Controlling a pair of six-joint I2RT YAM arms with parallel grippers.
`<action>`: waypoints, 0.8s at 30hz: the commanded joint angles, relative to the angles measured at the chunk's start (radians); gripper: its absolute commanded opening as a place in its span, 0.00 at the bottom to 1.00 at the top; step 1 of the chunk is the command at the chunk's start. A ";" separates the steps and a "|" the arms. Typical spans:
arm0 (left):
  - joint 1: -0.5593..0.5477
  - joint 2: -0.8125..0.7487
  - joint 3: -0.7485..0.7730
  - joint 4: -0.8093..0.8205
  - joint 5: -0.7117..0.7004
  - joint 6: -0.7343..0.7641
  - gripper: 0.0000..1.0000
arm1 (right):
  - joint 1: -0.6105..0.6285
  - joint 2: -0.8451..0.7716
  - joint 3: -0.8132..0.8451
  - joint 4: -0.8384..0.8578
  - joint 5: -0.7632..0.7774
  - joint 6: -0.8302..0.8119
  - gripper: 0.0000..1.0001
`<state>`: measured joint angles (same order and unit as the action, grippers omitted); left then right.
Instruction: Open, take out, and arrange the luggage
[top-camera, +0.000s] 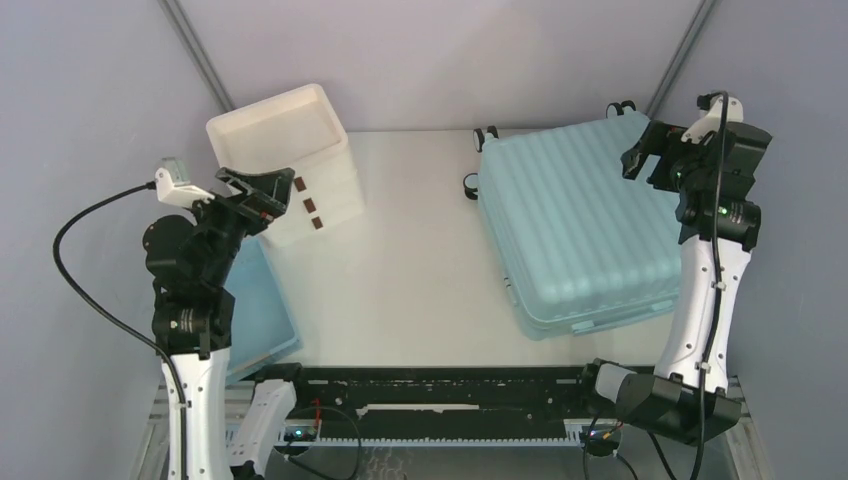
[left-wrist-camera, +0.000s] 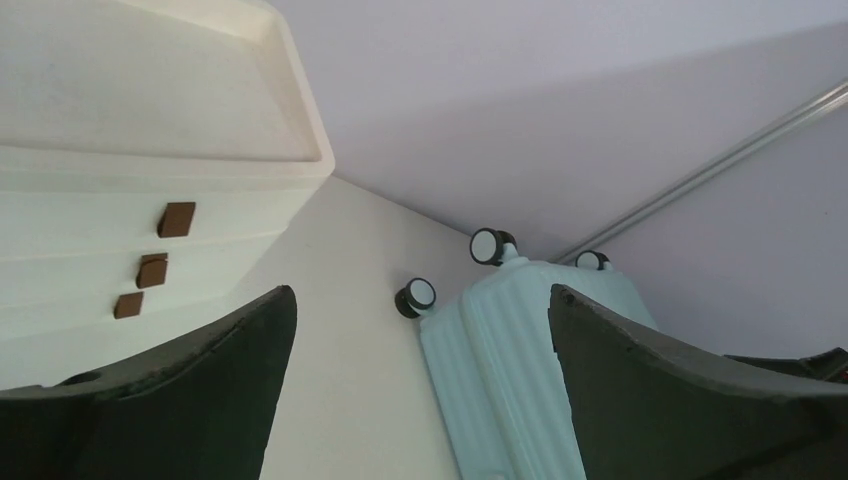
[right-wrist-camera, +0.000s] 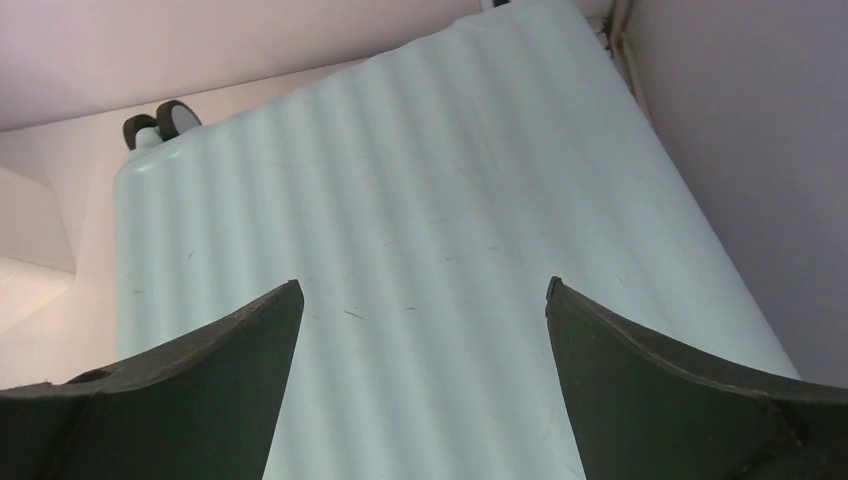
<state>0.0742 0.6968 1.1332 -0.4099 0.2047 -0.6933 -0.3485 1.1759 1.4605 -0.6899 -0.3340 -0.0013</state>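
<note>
The luggage (top-camera: 575, 225) is a large light-blue ribbed suitcase lying flat and closed on the right half of the table, its wheels (top-camera: 484, 135) at the far end. My right gripper (top-camera: 648, 158) hovers open over its far right corner; in the right wrist view the ribbed shell (right-wrist-camera: 400, 230) fills the space between the spread fingers. My left gripper (top-camera: 262, 187) is raised at the left, open and holding nothing. In the left wrist view the luggage (left-wrist-camera: 505, 370) and its wheels (left-wrist-camera: 417, 296) lie ahead of the fingers.
A white drawer unit (top-camera: 290, 165) with brown handles (top-camera: 310, 205) stands at the back left, right beside my left gripper. A blue tray or lid (top-camera: 262, 305) lies under the left arm. Bare white table (top-camera: 410, 250) separates the drawers from the luggage. Grey walls enclose the cell.
</note>
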 joint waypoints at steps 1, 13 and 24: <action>-0.055 0.029 -0.018 0.017 0.048 -0.045 0.99 | -0.031 -0.044 0.066 -0.042 0.039 0.038 0.99; -0.498 0.285 0.026 0.059 -0.060 0.018 0.89 | 0.015 -0.029 0.132 -0.202 0.023 -0.317 0.99; -0.602 0.538 0.003 0.129 -0.063 0.014 0.67 | -0.218 0.218 0.210 -0.207 0.108 -0.551 0.84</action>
<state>-0.5198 1.1900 1.1332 -0.3504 0.1558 -0.6987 -0.5076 1.3514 1.6581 -0.9199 -0.2924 -0.4332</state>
